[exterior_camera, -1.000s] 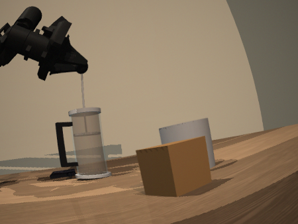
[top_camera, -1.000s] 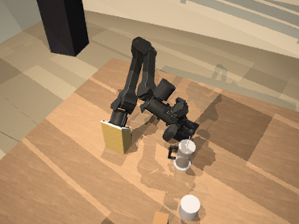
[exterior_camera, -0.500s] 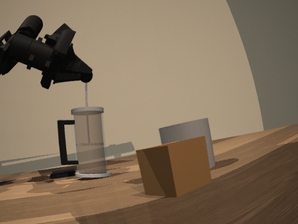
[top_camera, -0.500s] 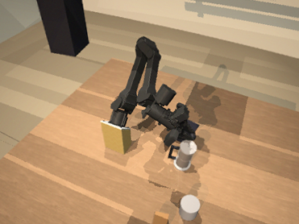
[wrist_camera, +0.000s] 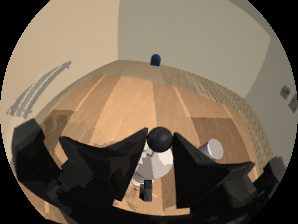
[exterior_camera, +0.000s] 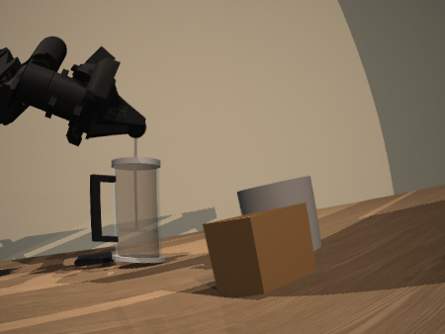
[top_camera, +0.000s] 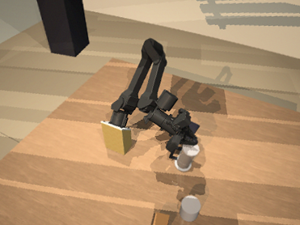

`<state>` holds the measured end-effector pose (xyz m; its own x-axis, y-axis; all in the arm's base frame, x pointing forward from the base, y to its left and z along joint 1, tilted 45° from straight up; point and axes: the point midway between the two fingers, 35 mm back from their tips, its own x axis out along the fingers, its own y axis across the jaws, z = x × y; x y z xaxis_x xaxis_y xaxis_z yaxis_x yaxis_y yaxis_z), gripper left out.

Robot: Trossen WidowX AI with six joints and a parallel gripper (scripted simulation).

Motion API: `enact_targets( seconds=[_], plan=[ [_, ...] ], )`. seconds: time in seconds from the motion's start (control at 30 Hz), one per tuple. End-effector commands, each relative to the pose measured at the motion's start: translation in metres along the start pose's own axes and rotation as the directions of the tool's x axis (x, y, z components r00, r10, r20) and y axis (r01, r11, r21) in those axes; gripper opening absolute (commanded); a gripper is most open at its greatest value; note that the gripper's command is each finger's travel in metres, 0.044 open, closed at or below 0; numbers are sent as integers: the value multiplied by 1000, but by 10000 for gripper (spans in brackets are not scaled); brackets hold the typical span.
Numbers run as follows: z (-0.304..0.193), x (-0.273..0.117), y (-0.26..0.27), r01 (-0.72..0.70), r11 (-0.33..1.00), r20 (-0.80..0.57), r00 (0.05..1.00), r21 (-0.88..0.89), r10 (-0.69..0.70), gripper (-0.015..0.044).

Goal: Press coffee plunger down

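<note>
Black pincer [exterior_camera: 134, 129] clamped on the knob [wrist_camera: 158, 137] of the plunger, tilted downward from the left. Directly beneath it, a short length of rod [exterior_camera: 135, 146] showing above the lid of the press [exterior_camera: 136, 209], leaning to the right on the table [exterior_camera: 376, 277]. Beyond and to the right, a brown box [exterior_camera: 259, 248] in front of a grey cylinder [exterior_camera: 279, 198].

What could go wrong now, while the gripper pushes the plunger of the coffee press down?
1. The gripper holds the plunger knob from a slant, so a sideways push may tip or slide the coffee press.
2. A stretch of rod shows above the lid, so letting go now would leave the plunger only partly down.
3. The round knob may slip from the fingers.
</note>
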<state>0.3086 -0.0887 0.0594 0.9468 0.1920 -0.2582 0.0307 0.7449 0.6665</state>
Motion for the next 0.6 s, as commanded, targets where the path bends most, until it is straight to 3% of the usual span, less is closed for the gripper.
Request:
enact_targets(
  seconds=[0.0,0.57],
  plan=[
    [-20,6,2,-7,999,-55,998,41,9,116],
    [-17,8,-1,-8,999,-55,998,41,10,116]
  ],
)
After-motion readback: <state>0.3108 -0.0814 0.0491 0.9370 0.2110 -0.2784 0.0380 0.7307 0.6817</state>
